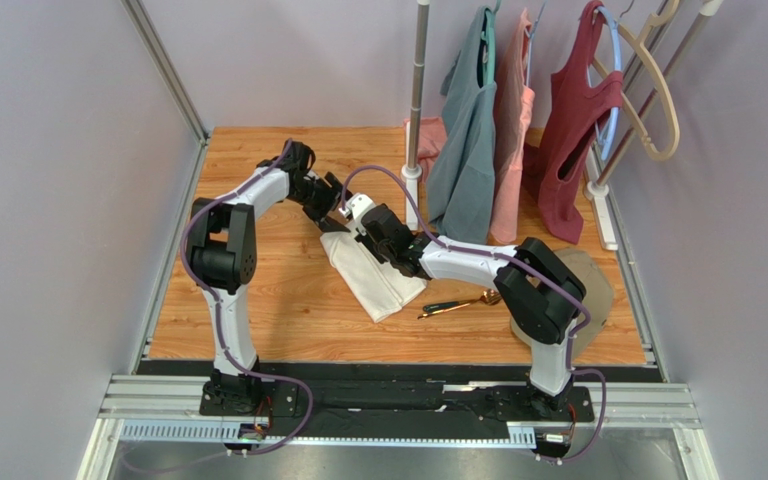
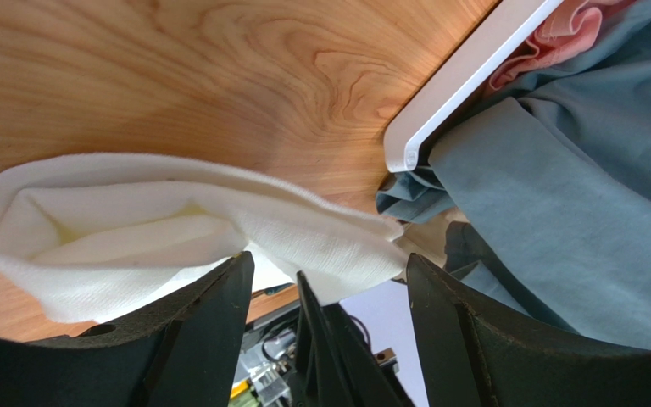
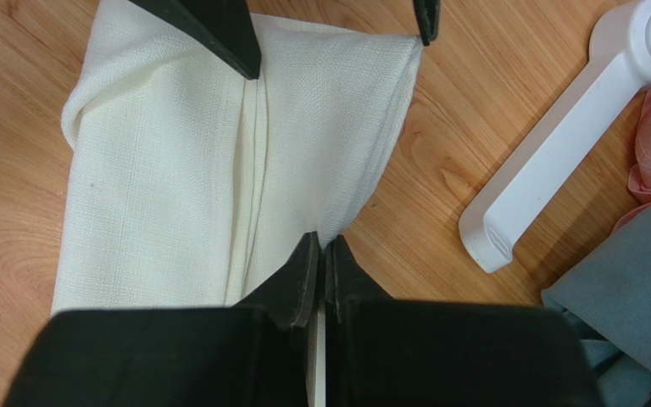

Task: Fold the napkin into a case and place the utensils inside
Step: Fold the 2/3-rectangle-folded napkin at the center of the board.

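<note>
Wood-grain table (image 1: pixel 288 320), plain grey walls (image 1: pixel 58 150), rack (image 1: pixel 418 80) w/ hanging tops (image 1: pixel 468 150) back-right, even light.

One wooden table (image 1: pixel 258 320). Two robot arms: a left arm (image 1: pixel 223 250) and a right arm (image 1: pixel 543 285). One cream napkin (image 1: pixel 378 280). One gold-headed spoon (image 1: pixel 463 303); whether a second utensil lies with it is too small to tell. Two rack poles: an upright pole (image 1: pixel 419 80) and a slanted pole (image 1: pixel 673 65). Three hanging garments: a teal garment (image 1: pixel 466 150), a salmon garment (image 1: pixel 511 170) and a maroon garment (image 1: pixel 568 150). One tan round pad (image 1: pixel 598 285).
</note>
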`<action>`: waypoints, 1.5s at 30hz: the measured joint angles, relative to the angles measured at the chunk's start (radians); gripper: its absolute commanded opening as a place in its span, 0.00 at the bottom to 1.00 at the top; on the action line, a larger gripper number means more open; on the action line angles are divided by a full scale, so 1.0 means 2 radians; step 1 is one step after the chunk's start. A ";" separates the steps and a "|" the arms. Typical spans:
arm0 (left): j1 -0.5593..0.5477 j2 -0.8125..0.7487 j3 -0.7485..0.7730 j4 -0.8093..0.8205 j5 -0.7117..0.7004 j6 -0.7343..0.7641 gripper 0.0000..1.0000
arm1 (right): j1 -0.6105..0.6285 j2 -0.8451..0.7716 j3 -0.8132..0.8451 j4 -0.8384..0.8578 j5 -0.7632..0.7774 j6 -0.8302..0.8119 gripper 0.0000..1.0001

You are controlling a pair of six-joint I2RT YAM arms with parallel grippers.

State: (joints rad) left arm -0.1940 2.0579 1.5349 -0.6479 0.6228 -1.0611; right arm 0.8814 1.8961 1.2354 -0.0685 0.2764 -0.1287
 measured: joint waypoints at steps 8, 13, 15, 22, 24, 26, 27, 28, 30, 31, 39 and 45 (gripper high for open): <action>-0.015 0.056 0.062 -0.016 0.002 -0.018 0.75 | 0.000 0.000 0.000 0.000 -0.001 0.000 0.00; -0.019 0.077 0.072 -0.033 0.014 -0.021 0.73 | 0.000 0.000 0.000 0.000 -0.002 -0.001 0.00; -0.019 0.080 0.072 -0.041 0.018 -0.021 0.71 | 0.000 0.000 0.000 0.000 -0.003 -0.004 0.00; -0.020 0.083 0.104 -0.093 0.002 0.010 0.70 | 0.001 0.000 0.000 -0.001 -0.003 -0.011 0.00; -0.020 0.072 0.107 -0.088 -0.018 0.024 0.70 | 0.001 0.000 0.000 -0.001 -0.003 -0.008 0.00; -0.019 0.051 0.097 -0.075 -0.025 0.036 0.70 | 0.001 0.000 0.000 -0.002 -0.003 0.001 0.00; -0.018 0.043 0.093 -0.070 -0.026 0.041 0.70 | 0.001 0.000 0.000 -0.003 -0.004 0.006 0.00; -0.017 0.032 0.090 -0.065 -0.028 0.050 0.70 | 0.001 0.000 0.000 -0.004 -0.004 0.014 0.00; -0.014 0.014 0.084 -0.055 -0.032 0.065 0.70 | 0.001 0.000 0.000 -0.011 -0.006 0.028 0.00; -0.013 0.007 0.080 -0.052 -0.034 0.071 0.70 | 0.001 0.000 0.000 -0.015 -0.007 0.036 0.00; 0.027 -0.121 -0.092 0.017 -0.060 0.116 0.61 | -0.004 0.002 0.022 -0.065 -0.016 0.109 0.00; 0.035 -0.238 -0.170 0.039 -0.077 0.159 0.61 | -0.017 0.023 0.074 -0.136 -0.033 0.204 0.00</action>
State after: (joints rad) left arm -0.1249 1.5818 1.1946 -0.5705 0.4686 -0.7433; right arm 0.8467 1.9430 1.3838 -0.3397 0.2096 0.2783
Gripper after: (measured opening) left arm 0.606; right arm 0.016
